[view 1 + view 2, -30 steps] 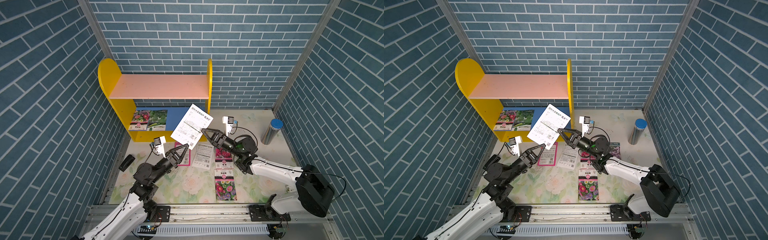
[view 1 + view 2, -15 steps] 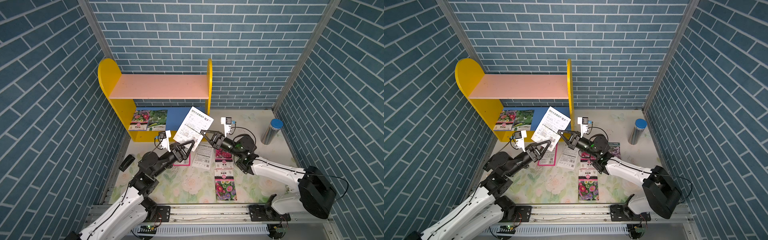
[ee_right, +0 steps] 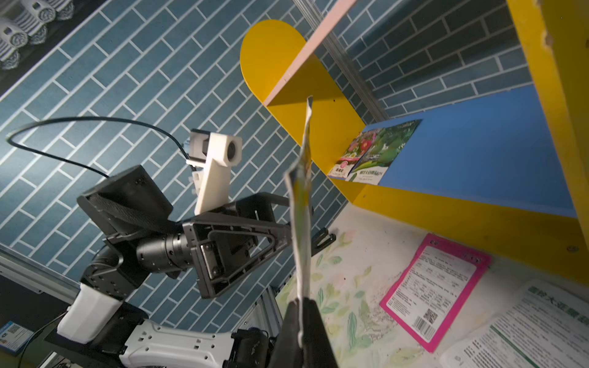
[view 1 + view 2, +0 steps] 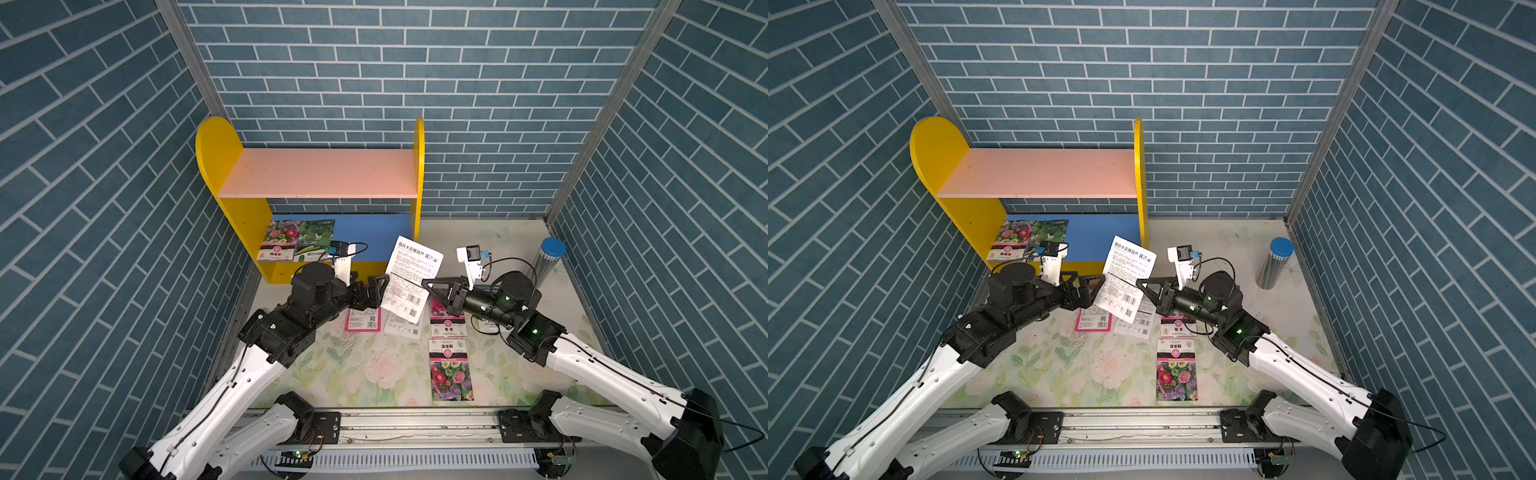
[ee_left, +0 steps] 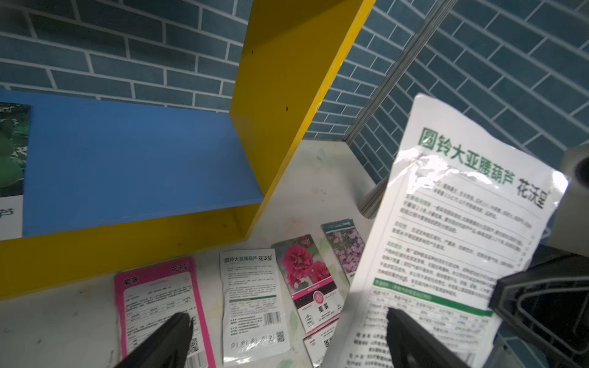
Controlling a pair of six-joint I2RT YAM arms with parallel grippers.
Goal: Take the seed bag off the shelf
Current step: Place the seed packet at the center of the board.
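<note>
Now off the rack, the white printed seed bag [image 4: 409,282] is held aloft above the tabletop, at about 5 o'clock from the two-tier wooden shelf [image 4: 216,153] with yellow round-topped sides, a pink upper board and a blue lower board. Your right gripper [image 4: 424,283] pinches the bag's edge from 3 o'clock, its jaws closed flat on it. Your left gripper [image 4: 379,291] stands at the bag's 9 o'clock with its jaws spread wide and nothing in them; you cannot tell whether a fingertip brushes the bag. Two picture-fronted seed packets [image 4: 297,240] lie at the 9 o'clock end of the blue board. Flat seed packets [image 4: 451,372] lie on the floral mat [image 4: 353,374] below. A silver cylinder with a blue cap [image 4: 548,262] stands well apart at 3 o'clock.
</note>
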